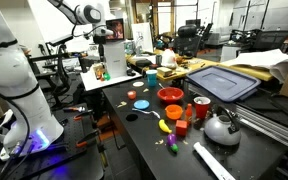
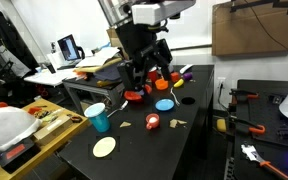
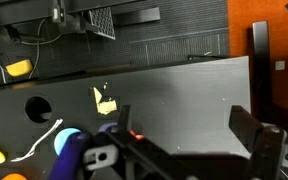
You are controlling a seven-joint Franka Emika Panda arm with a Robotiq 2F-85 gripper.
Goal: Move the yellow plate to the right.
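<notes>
The yellow plate [image 2: 104,146] is a pale round disc lying flat near the front corner of the black table [image 2: 199,140], close to a teal cup [image 2: 99,118]. I cannot make it out in the wrist view. My gripper [image 2: 144,78] hangs high above the near end of the table, close to the plate. In the wrist view the gripper [image 3: 184,130] is open and empty, with only bare black tabletop between its fingers.
A blue plate [image 2: 164,104], a red bowl [image 2: 128,94] and a small red-and-white item [image 2: 152,122] lie farther along the table than the plate. A kettle [image 1: 221,127], red cup [image 1: 200,108] and yellow toy [image 1: 165,126] stand at one end. A cluttered desk [image 2: 44,120] borders the table.
</notes>
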